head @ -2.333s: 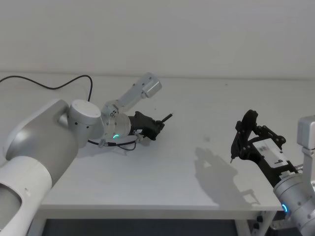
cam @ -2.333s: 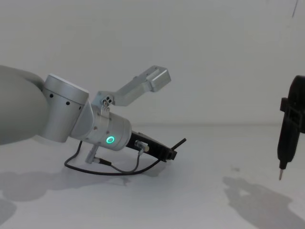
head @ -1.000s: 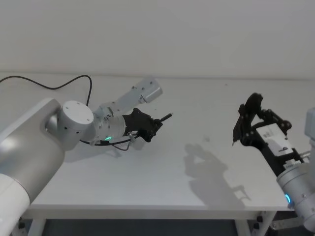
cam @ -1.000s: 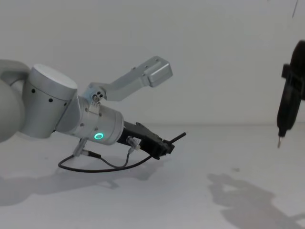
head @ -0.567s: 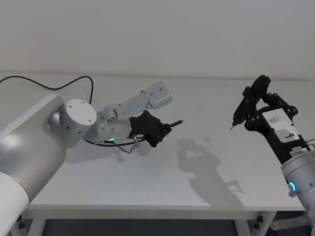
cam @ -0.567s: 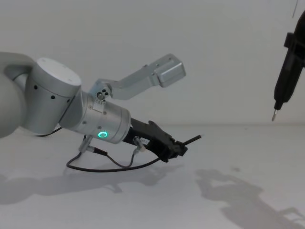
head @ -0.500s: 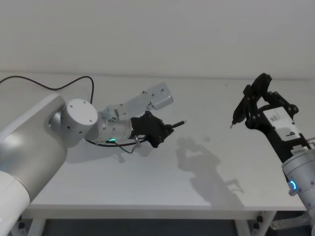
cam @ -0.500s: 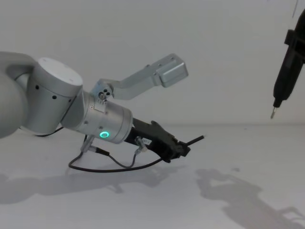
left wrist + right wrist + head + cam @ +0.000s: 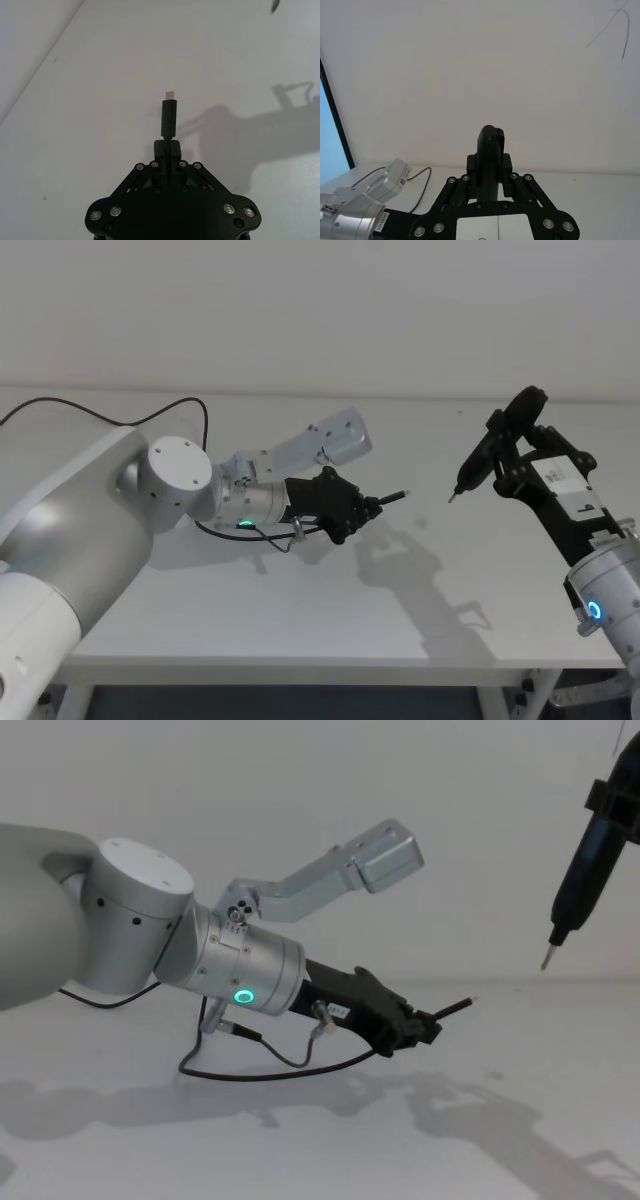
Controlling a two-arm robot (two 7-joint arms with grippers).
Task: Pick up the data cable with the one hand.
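I see the left pincer (image 9: pixel 168 150), black and blocky on its silver cylinder with the green ring, clenched on the stiff black tip of the long thin black data cable (image 9: pixel 169 117). The tip is lifted off the white tabletop (image 9: pixel 300 640) and slants up toward the right. The cord lies curved across the rear left. The right pincer (image 9: pixel 508 455) hangs high, well apart, gripping a black pen-shaped tool (image 9: pixel 580 870), its metal point down.
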